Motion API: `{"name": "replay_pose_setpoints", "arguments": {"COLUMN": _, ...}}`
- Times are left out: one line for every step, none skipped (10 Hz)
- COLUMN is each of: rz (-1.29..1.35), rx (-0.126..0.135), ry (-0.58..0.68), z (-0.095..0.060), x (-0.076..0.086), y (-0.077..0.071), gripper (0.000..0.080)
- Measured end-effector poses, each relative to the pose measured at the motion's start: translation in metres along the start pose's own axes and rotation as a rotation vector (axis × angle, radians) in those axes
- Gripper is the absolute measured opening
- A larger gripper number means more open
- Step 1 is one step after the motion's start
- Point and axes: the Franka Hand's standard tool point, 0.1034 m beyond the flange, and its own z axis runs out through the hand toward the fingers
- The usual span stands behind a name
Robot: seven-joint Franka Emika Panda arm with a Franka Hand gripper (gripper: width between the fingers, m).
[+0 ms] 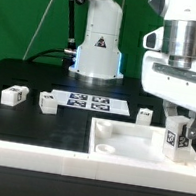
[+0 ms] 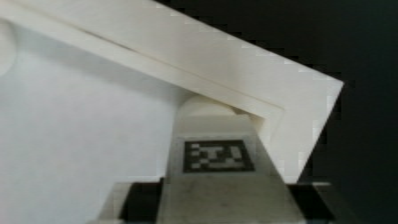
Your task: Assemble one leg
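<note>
My gripper (image 1: 179, 126) is shut on a leg (image 1: 176, 138), a small white block with marker tags, held upright over the right front corner of the large flat white square piece (image 1: 130, 143). In the wrist view the leg (image 2: 217, 165) sits between my fingers (image 2: 139, 200) and points at the corner of the square piece (image 2: 107, 110); whether it touches is not clear. Three more legs lie on the black table: one at the exterior view's left (image 1: 12, 96), one beside it (image 1: 48, 103), one right of the marker board (image 1: 145, 115).
The marker board (image 1: 90, 103) lies flat mid-table. A white L-shaped frame (image 1: 28, 152) runs along the front and left. The robot base (image 1: 98, 46) stands behind. A round socket (image 1: 105, 148) shows on the square piece.
</note>
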Motion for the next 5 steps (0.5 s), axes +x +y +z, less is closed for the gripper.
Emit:
{"name": "replay_pose_setpoints", "arguments": {"rz": 0.084, "rx": 0.004, "ry": -0.012, "z": 0.0003, "x": -0.0005, "y": -0.0002, "gripper": 0.0291}}
{"name": "replay_pose_setpoints", "arguments": {"rz": 0.134, "rx": 0.006, "ry": -0.02, "z": 0.0004, "x": -0.0009, "y": -0.0003, "gripper": 0.0291}}
{"name": "replay_pose_setpoints", "arguments": {"rz": 0.145, "rx": 0.006, "ry": -0.023, "z": 0.0004, "x": -0.0013, "y": -0.0004, "gripper": 0.0301}}
{"name": "replay_pose_setpoints", "arguments": {"rz": 0.128, "rx": 0.006, "ry": -0.023, "z": 0.0005, "x": -0.0016, "y": -0.0004, "gripper": 0.0301}}
{"name": "replay_pose_setpoints", "arguments": {"rz": 0.081, "rx": 0.008, "ry": -0.023, "z": 0.0005, "x": -0.0016, "y": -0.0005, "gripper": 0.0478}}
